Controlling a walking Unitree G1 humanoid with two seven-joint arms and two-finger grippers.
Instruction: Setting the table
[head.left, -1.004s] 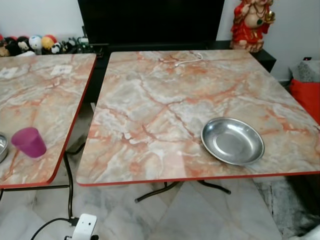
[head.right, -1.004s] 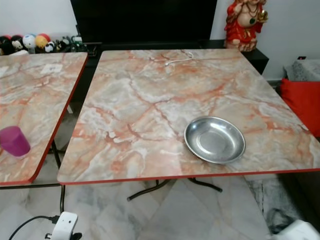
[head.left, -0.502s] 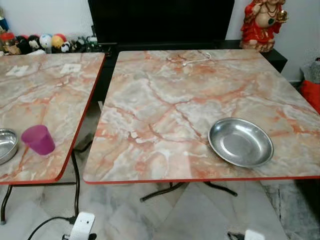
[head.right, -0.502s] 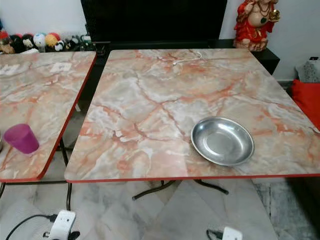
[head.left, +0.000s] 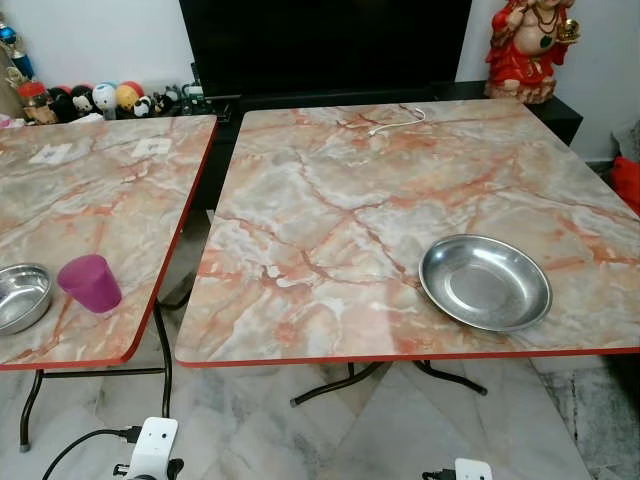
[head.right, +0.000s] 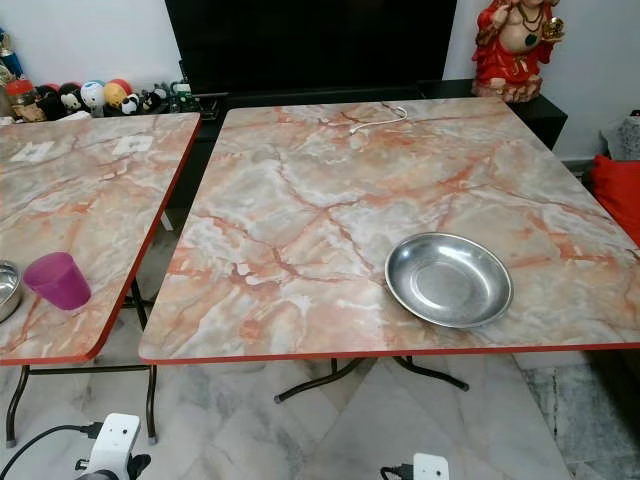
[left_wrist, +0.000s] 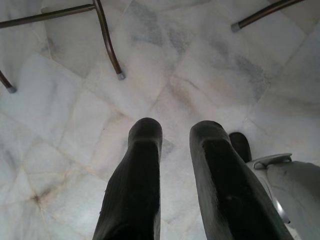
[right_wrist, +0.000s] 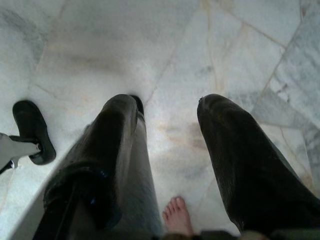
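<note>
A shallow steel plate lies near the front right of the marble-patterned right table. On the left table, close to its front edge, a purple cup stands upright beside a small steel bowl. Both arms hang low over the pale tiled floor. My left gripper is open with nothing between its black fingers. My right gripper is open too, holding nothing.
A narrow gap with metal table legs separates the two tables. Behind them are a black TV, a red statue and a row of toys. A white cable lies at the right table's far edge. A person's bare foot is on the floor.
The camera has shifted, so the scene slid right and the steel bowl on the left table came into view. Plate, cup and bowl have not moved.
</note>
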